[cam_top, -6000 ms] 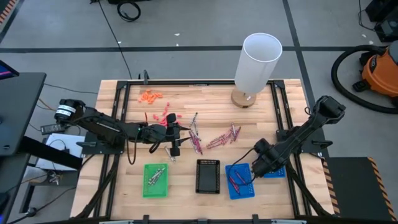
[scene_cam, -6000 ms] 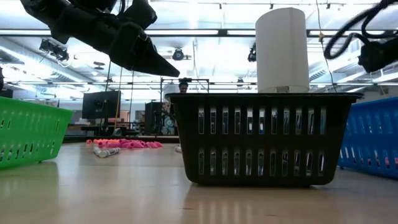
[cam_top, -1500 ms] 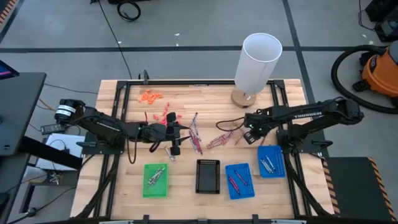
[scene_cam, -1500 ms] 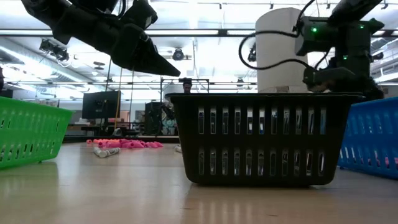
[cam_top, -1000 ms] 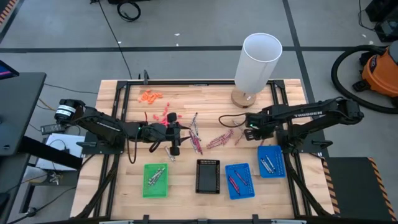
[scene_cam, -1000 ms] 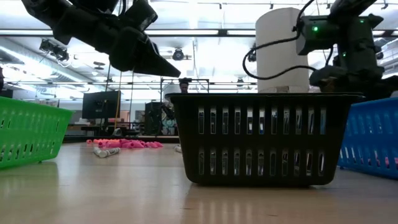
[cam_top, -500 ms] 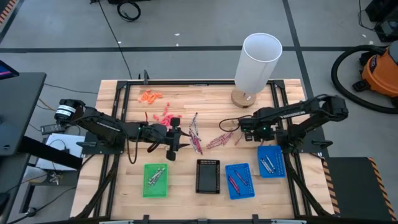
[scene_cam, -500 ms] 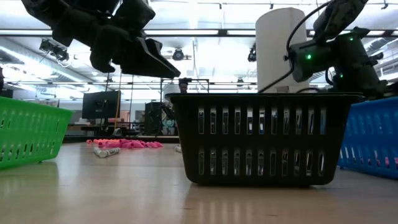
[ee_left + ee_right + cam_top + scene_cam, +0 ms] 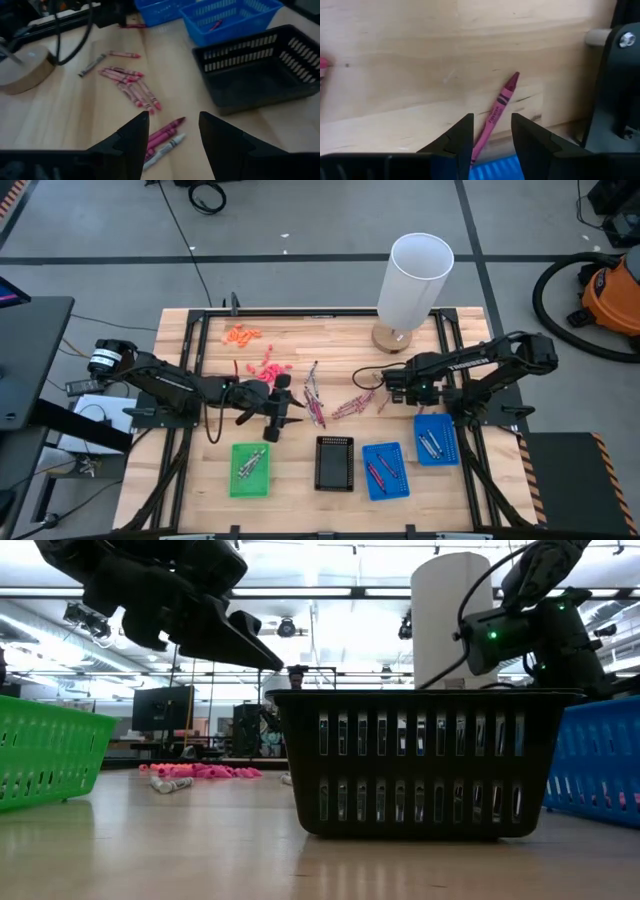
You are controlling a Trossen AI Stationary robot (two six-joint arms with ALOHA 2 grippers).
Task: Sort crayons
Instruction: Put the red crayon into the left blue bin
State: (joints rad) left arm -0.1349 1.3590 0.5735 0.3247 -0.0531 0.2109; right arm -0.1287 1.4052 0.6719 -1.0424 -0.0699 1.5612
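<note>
The left gripper (image 9: 281,408) hangs with its fingers spread, empty, over slim waxy crayons (image 9: 316,396) scattered mid-table on the pale wooden table (image 9: 330,340). In front stand slotted plastic trays: green (image 9: 250,470), black (image 9: 334,463), two blue (image 9: 385,471). The right gripper (image 9: 392,388), parted and empty, hovers just beside a maroon crayon (image 9: 496,111), near a white tube (image 9: 415,278).

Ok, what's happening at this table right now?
Two arms are sorting crayons into trays. The left gripper hovers open over loose crayons mid-table, holding nothing. The right gripper is open by a maroon crayon lying on the wood. The green tray and two blue trays hold crayons; the black tray looks empty.
</note>
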